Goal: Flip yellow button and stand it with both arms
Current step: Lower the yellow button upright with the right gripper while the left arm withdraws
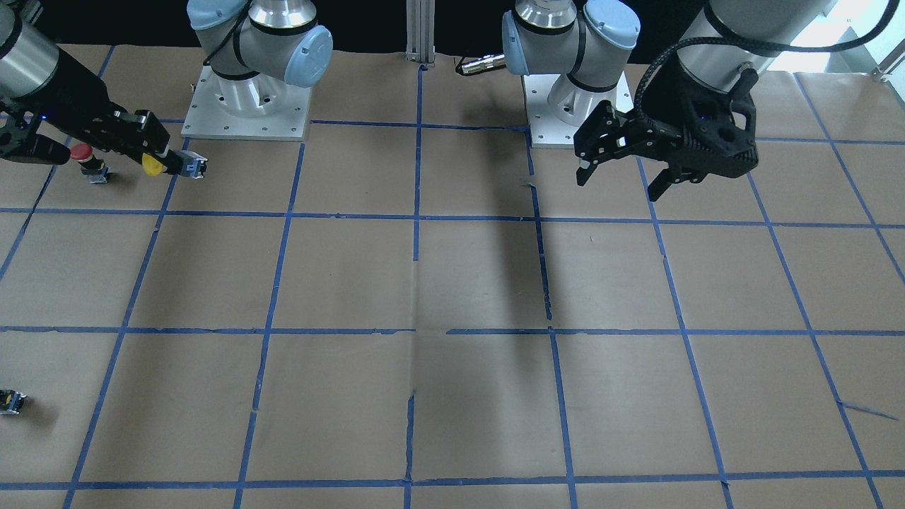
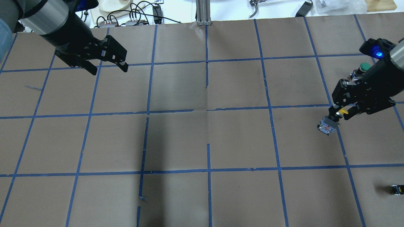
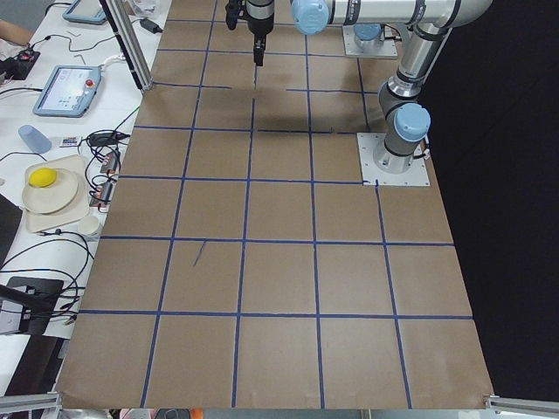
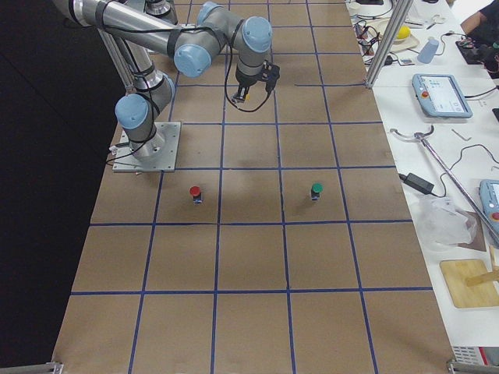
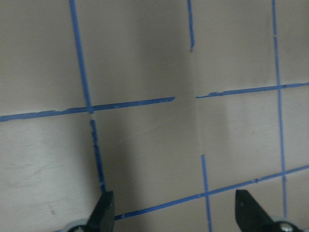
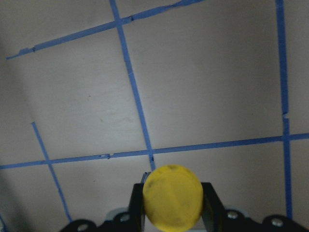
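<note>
My right pincer (image 2: 336, 115) clamps the yellow button (image 2: 326, 127), its base jutting beyond the tips, so I'd bring the wide-apart left pincer (image 2: 109, 70) around that base.

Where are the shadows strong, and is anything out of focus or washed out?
Exterior front-facing: a soft shadow runs down the table near its middle; the top right corner is washed out. Overhead exterior: a similar dark band lies left of centre. Right wrist-mounted: the yellow button, close to the lens, looks soft. Left wrist-mounted: the left gripper shows only as dark, blurred tips.
</note>
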`<act>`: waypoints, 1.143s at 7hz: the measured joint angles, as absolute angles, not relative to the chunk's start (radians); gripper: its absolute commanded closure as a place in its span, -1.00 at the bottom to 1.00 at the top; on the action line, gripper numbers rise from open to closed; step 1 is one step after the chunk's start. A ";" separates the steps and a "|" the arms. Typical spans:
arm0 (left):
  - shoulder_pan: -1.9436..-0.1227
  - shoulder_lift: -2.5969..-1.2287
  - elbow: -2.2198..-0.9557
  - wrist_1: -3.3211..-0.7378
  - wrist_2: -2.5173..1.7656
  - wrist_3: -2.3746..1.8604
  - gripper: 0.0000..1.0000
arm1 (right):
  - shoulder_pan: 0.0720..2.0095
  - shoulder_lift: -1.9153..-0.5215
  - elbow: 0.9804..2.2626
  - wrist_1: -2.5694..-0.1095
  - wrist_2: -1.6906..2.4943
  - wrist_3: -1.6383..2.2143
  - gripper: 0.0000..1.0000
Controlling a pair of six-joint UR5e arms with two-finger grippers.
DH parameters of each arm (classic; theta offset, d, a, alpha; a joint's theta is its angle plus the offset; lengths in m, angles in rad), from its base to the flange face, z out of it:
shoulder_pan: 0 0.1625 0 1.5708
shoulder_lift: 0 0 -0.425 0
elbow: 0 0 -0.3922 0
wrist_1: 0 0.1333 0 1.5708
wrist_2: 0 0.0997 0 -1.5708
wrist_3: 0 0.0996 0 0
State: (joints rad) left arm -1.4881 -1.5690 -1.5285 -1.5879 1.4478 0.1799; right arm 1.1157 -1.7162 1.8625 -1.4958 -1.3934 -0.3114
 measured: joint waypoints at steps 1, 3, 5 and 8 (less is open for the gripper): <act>-1.500 -1.566 -1.511 -1.589 1.518 0.178 -1.00 | 1.079 -1.716 1.910 -1.596 -1.433 -0.420 0.56; -1.531 -1.540 -1.491 -1.584 1.577 0.159 -1.00 | 1.014 -1.716 2.001 -1.782 -1.472 -0.599 0.56; -1.542 -1.536 -1.475 -1.617 1.624 0.148 -1.00 | 0.973 -1.715 2.083 -1.962 -1.479 -0.752 0.56; -1.539 -1.529 -1.473 -1.632 1.608 0.106 -1.00 | 0.913 -1.714 2.172 -2.160 -1.465 -0.940 0.67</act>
State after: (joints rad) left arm -1.5393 -1.5295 -1.4732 -1.6321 1.6079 0.1064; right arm 0.9126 -1.7140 2.1722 -2.1600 -1.4646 -0.9400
